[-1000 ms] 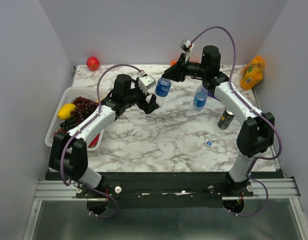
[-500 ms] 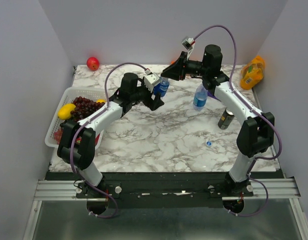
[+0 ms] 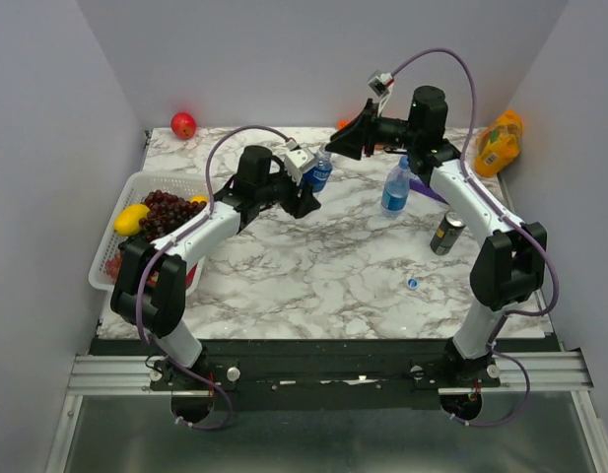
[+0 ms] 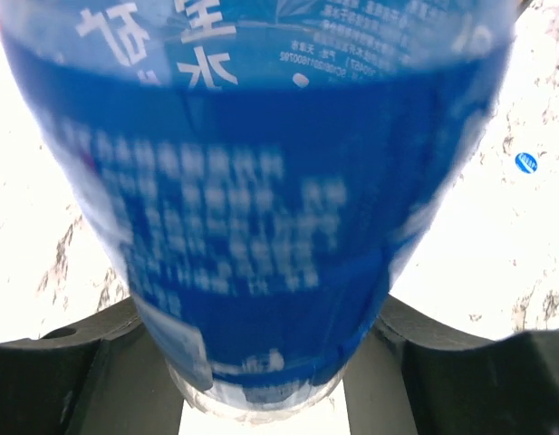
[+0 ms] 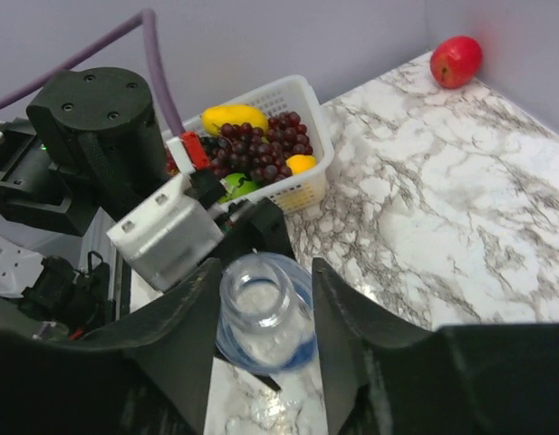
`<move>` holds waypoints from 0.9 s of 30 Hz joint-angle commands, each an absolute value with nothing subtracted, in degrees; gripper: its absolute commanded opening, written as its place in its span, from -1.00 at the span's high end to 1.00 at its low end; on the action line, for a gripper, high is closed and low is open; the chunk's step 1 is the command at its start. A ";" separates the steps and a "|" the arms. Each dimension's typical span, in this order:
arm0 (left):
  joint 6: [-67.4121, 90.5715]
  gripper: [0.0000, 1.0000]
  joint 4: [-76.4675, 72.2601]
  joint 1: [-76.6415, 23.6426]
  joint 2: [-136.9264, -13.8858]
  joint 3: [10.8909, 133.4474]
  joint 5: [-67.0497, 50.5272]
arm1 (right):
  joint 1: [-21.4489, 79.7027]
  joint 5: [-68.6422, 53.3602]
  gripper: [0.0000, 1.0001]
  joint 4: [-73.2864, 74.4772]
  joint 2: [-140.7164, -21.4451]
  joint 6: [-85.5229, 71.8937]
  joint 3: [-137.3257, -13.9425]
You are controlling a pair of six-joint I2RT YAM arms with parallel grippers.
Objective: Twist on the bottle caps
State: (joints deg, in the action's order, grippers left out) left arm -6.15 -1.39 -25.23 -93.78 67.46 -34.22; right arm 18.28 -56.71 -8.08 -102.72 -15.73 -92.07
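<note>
- Left hand (image 3: 309,189) flanks one bottle (image 4: 261,181); clamped or not, I cannot tell.
- Right hand (image 5: 263,285), spread open, straddles its bare neck.
- Other bottle (image 3: 394,189) stands nearby on the bench (image 3: 313,266).
- One cap (image 3: 412,283) lies loose; capping remains.

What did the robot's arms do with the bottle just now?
The left pincer slid forward to the open bottle and closed around it. The right pincer, which had gripped its neck, opened and now only straddles it. The other bottle, the can and the loose cap stayed put.
</note>
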 commanded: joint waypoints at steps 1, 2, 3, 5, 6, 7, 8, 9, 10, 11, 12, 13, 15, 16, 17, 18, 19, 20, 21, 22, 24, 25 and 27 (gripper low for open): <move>-8.96 0.15 1.83 -24.26 -88.25 64.00 -33.84 | 9.08 -60.46 -0.12 3.30 -97.91 -6.54 -95.43; -11.31 0.24 2.37 -24.34 -87.81 63.38 -33.84 | 8.01 -61.69 -0.17 8.21 -97.30 -1.63 -96.67; -12.64 0.30 2.90 -24.26 -87.28 62.76 -34.01 | 7.22 -61.96 -0.21 20.44 -96.86 4.94 -97.81; -15.54 0.58 4.65 -24.26 -86.22 60.91 -33.84 | 6.85 -61.18 -0.28 34.90 -95.63 29.61 -99.31; -17.56 0.69 5.09 -24.26 -85.96 60.47 -33.66 | 6.86 -61.08 -0.29 48.64 -94.06 39.10 -98.53; -18.36 0.77 6.40 -24.26 -85.70 60.03 -33.58 | 6.86 -60.39 -0.29 53.82 -93.00 53.73 -97.22; -19.24 0.94 6.94 -24.26 -85.52 59.94 -33.40 | 6.94 -57.68 -0.31 57.88 -92.03 59.53 -93.38; -20.81 1.00 7.55 -24.34 -85.60 59.94 -33.40 | 7.03 -56.09 -0.32 65.66 -90.54 65.07 -91.60; -21.18 1.00 8.95 -24.35 -85.69 60.38 -33.75 | 7.03 -54.16 -0.32 69.74 -90.01 76.79 -89.58; -21.62 1.00 9.66 -24.26 -85.69 60.73 -33.92 | 7.03 -49.88 -0.29 72.74 -89.48 81.60 -87.65; -22.06 1.00 10.36 -24.34 -85.78 61.08 -34.19 | 7.03 -47.49 -0.28 74.95 -88.78 85.04 -82.84; -22.84 1.00 12.29 -24.26 -86.22 62.13 -34.80 | 6.94 -45.29 -0.27 74.62 -87.03 89.86 -80.18; -22.85 1.00 13.53 -24.35 -86.75 62.93 -35.59 | 7.03 -39.06 -0.27 72.18 -84.56 95.51 -71.52; -21.81 1.00 13.62 -24.35 -87.10 63.19 -35.51 | 6.94 -37.28 -0.27 70.85 -82.03 101.28 -68.85; -21.54 1.00 13.62 -24.35 -87.01 63.19 -35.42 | 6.94 -35.70 -0.28 68.75 -81.05 103.08 -65.86; -21.45 1.00 13.54 -24.35 -86.84 63.11 -35.33 | 6.94 -33.60 -0.29 64.90 -80.25 104.49 -63.66; -21.45 1.00 13.62 -24.35 -86.57 62.76 -35.42 | 6.94 -32.70 -0.31 63.99 -79.90 107.46 -60.76; -21.45 1.00 13.88 -24.35 -86.49 62.75 -35.42 | 7.03 -32.09 -0.32 63.64 -80.24 108.62 -60.12; -21.45 1.00 14.06 -24.35 -86.31 62.67 -35.25 | 6.94 -31.82 -0.32 63.28 -80.77 109.24 -59.68; -21.53 1.00 14.76 -24.35 -86.31 62.67 -35.24 | 6.94 -31.82 -0.33 63.28 -81.21 109.60 -59.33; -21.71 1.00 15.47 -24.35 -86.22 62.67 -35.07 | 7.03 -31.38 -0.34 63.63 -82.70 110.47 -58.72; -21.62 1.00 15.99 -24.35 -86.13 62.75 -35.07 | 6.94 -30.94 -0.34 63.46 -83.05 111.26 -58.28; -21.62 1.00 16.35 -24.35 -86.13 62.75 -35.07 | 6.94 -29.28 -0.34 62.76 -83.49 112.58 -56.34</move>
